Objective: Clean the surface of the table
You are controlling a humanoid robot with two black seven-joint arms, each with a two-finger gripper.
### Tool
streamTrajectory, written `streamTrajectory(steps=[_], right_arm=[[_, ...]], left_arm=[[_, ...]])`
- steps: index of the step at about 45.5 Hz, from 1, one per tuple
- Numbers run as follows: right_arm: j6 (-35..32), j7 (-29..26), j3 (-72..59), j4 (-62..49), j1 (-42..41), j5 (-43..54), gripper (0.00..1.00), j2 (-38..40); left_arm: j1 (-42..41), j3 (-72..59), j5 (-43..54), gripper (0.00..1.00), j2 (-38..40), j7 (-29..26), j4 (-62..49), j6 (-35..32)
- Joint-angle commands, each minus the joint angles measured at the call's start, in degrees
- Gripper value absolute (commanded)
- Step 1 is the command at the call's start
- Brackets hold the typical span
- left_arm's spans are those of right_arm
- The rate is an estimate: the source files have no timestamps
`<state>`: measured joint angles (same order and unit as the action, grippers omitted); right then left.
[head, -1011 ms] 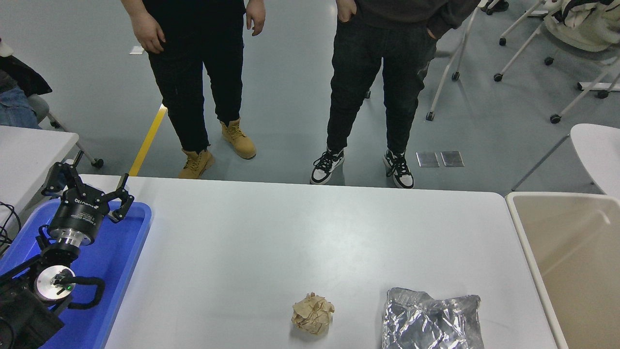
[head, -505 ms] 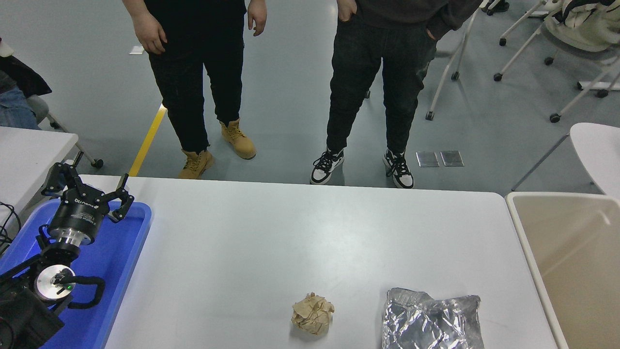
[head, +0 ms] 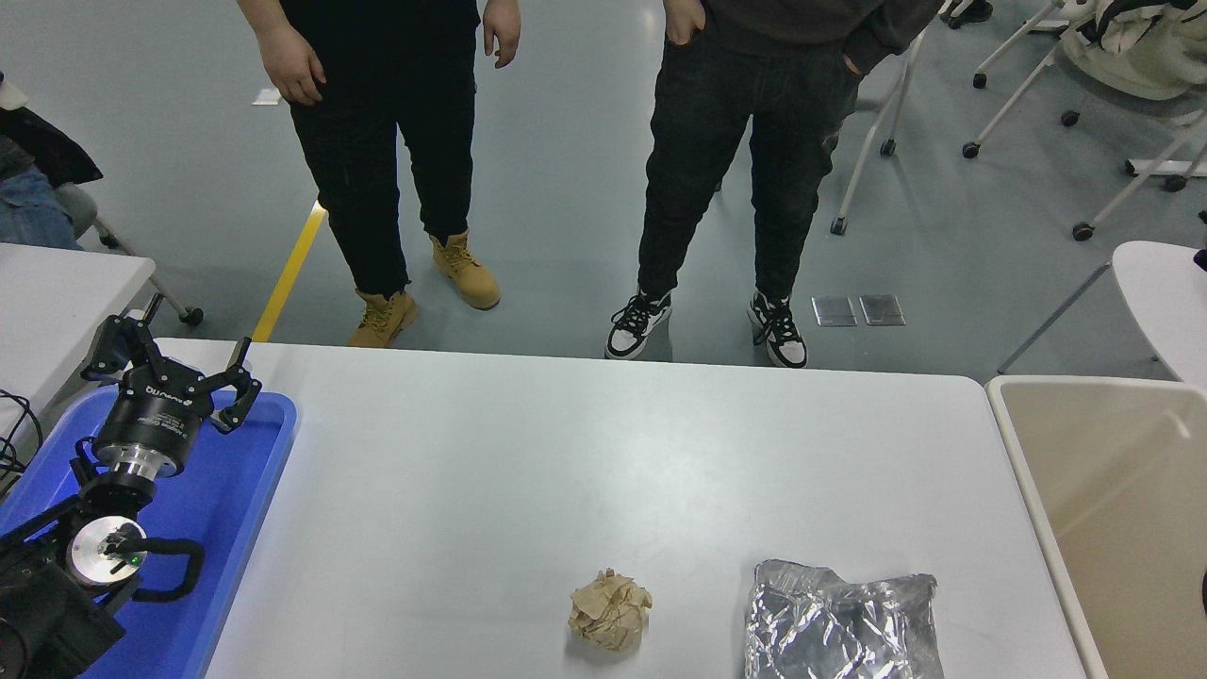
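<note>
A crumpled brown paper ball (head: 610,612) and a silver foil bag (head: 839,621) lie near each other on the table surface (head: 585,453). The left gripper (head: 170,377) hangs over a blue tray (head: 240,509), fingers spread.

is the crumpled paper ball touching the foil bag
Apart. The head view shows a clear strip of bare table surface between the crumpled paper ball and the foil bag.

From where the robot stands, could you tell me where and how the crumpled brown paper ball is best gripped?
Probably from straight above, fingers closing across the middle of the paper ball: it sits compact and roughly round on the table surface, clear of the foil bag beside it.
</note>
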<state>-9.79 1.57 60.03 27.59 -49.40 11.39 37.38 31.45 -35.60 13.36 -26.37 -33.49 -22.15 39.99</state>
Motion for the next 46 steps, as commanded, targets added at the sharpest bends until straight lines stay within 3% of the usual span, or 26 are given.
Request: streamTrajectory(steps=[1, 25, 34, 46], right_arm=[[0.29, 2.74, 9.31, 12.74, 10.89, 0.39, 0.99, -1.43], [0.21, 10.91, 15.38, 20.83, 30.67, 2.85, 0.99, -10.22], [-1.29, 14.34, 15.38, 22.42, 33.66, 5.05, 1.00, -11.97], [-1.20, 14.95, 15.38, 22.33, 33.93, 5.05, 1.00, -14.88]], left_arm=[[-0.08, 0.00, 0.00, 1.00, 0.00, 0.00, 0.00, 0.00], [-0.08, 0.00, 0.00, 1.00, 0.00, 0.00, 0.00, 0.00], [0.01, 0.00, 0.00, 1.00, 0.00, 0.00, 0.00, 0.00], [-0.08, 0.00, 0.00, 1.00, 0.00, 0.00, 0.00, 0.00]])
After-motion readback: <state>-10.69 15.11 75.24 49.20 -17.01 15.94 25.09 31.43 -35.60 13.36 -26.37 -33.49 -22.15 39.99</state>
